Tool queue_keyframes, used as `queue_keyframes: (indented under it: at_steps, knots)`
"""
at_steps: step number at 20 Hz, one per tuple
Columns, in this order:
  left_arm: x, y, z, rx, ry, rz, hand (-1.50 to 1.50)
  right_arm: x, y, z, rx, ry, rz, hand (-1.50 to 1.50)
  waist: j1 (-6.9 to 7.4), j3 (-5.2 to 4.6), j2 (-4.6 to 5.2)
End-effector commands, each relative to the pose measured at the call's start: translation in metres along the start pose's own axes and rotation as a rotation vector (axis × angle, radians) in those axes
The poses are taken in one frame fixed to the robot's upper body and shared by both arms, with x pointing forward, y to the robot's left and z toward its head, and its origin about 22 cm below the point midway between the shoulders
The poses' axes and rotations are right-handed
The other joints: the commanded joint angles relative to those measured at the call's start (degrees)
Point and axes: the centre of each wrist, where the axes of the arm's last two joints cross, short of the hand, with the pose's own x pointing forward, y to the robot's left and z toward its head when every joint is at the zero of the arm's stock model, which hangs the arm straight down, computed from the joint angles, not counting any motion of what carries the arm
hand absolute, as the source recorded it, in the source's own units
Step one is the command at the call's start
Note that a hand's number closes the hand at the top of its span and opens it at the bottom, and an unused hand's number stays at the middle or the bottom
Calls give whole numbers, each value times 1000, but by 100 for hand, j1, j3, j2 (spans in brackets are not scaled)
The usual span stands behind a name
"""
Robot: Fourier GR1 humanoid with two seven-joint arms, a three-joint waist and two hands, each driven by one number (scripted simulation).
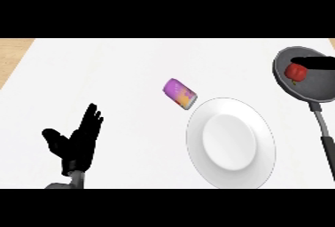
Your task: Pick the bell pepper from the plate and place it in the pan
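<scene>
Just the one camera here — a head view, looking steeply down onto the white table from the robot's own side. It sits high enough to take in most of the top, with a strip of wood-coloured edge at the far left corner. The left hand comes in from the lower edge, and the pan is cut off at the right border — no second view to compare.

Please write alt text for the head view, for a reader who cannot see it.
A red bell pepper lies in a grey pan at the counter's right edge, beside a white plate. A purple can lies left of the plate, and the left hand rests open at lower left.
</scene>
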Motion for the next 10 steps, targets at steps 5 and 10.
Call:
queue_keyframes:
  at_steps: [5, 10]
  knots:
    - [-8, 14, 4, 19, 59, 3, 0, -39, -53, 5, 63, -11, -392, -150, -206, -48, -76]
    - [-13, 0, 6, 50, 57, 9, 0, -83, -72, 29, 182, -83, -491, -150, -262, -51, -97]
